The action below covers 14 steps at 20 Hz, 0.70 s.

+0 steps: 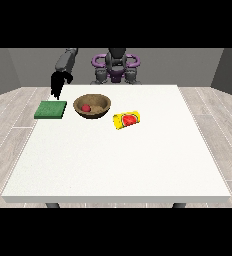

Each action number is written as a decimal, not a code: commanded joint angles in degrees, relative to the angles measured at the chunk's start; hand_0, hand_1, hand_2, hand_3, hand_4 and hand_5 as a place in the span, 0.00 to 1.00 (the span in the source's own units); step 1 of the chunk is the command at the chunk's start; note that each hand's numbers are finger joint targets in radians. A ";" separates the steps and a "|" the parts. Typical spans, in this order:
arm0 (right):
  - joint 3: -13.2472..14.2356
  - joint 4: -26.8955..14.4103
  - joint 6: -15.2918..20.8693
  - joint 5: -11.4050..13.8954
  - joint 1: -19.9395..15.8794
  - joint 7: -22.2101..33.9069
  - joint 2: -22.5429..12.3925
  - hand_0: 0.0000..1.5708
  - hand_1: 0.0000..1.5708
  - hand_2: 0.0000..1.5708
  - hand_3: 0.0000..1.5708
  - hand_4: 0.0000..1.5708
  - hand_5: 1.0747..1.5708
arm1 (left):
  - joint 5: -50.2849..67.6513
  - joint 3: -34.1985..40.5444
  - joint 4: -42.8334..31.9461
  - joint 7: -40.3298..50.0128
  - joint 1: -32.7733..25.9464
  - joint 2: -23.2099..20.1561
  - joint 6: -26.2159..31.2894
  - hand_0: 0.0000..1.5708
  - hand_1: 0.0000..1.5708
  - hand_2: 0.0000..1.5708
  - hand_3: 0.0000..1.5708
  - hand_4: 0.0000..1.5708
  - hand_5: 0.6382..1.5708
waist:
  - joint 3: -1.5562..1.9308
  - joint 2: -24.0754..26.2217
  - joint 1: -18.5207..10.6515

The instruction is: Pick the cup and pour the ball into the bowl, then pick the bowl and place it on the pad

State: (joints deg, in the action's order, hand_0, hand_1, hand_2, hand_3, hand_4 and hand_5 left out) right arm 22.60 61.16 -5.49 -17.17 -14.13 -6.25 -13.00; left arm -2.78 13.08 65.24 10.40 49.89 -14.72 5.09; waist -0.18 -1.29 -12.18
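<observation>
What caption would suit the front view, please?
Ball in bowl, cup on its side, hand above pad.

No readable text, number or brand shows; the yellow cup [126,120] bears only a red mark.

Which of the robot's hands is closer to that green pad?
Its right hand, the hand at the view's left, hangs just behind the green pad. No hand shows at the view's right, so its place cannot be told.
</observation>
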 commanded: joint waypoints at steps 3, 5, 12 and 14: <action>-0.46 -4.93 0.73 0.26 -1.99 -7.65 4.19 0.00 0.00 0.00 0.00 0.47 0.99 | 8.72 6.63 -0.02 -1.25 0.02 -8.25 9.93 0.00 0.00 0.00 0.00 0.67 0.99 | 0.21 -6.22 0.29; -1.53 -9.03 0.38 1.29 -4.07 -6.91 3.12 0.00 0.00 0.00 0.00 0.45 0.99 | 9.72 6.74 1.23 0.85 -1.01 -8.11 9.40 0.00 0.00 0.00 0.00 0.65 0.99 | 0.21 -5.27 1.07; -1.30 -17.69 -1.18 1.47 -7.53 -14.72 3.27 0.00 0.00 0.00 0.00 0.36 0.98 | 14.23 9.49 4.04 0.29 -5.75 -12.50 13.75 0.00 0.00 0.00 0.00 0.64 0.96 | 0.23 -7.41 1.12; -0.84 -19.35 -0.22 0.93 -10.91 -14.04 2.62 0.00 0.00 0.00 0.00 0.35 0.97 | 15.51 10.86 3.96 -0.34 -5.63 -14.82 14.94 0.00 0.00 0.00 0.00 0.64 0.96 | 0.22 -8.77 1.59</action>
State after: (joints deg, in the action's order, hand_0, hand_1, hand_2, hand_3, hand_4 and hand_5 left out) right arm 21.15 46.31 -5.00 -15.70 -21.32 -18.16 -9.37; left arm 10.55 22.48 68.15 10.53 45.11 -27.14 18.26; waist 0.04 -7.61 -11.02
